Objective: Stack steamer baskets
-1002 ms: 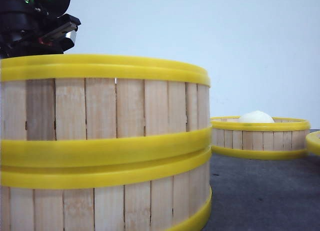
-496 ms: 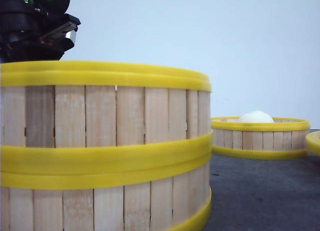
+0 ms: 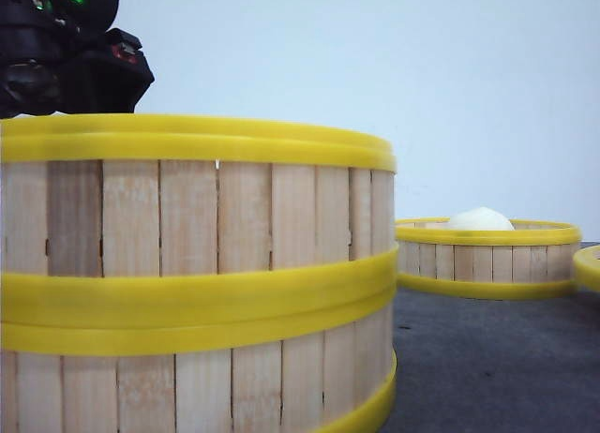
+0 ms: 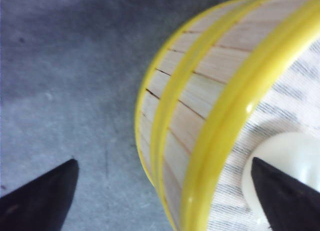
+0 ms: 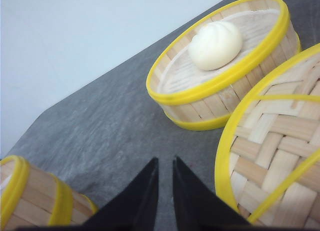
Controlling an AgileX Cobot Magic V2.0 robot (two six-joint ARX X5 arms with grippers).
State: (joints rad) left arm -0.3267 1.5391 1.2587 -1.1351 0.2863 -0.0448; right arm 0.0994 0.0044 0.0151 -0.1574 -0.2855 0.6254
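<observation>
Left end effector (image 4: 165, 191), spread wide astride our stacked steamer baskets' (image 4: 200, 111) rim, should lift straight up, we judge.

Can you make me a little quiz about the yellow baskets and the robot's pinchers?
1. True or false: the left tool is open, with one finger outside the stacked baskets and one inside.
2. What sits in the single basket in the right wrist view? A) a white bun B) a red apple C) nothing
3. Fill in: the right tool has its fingers nearly ____, with nothing between them.

Key: 1 true. 2 A. 3 closed.
</observation>
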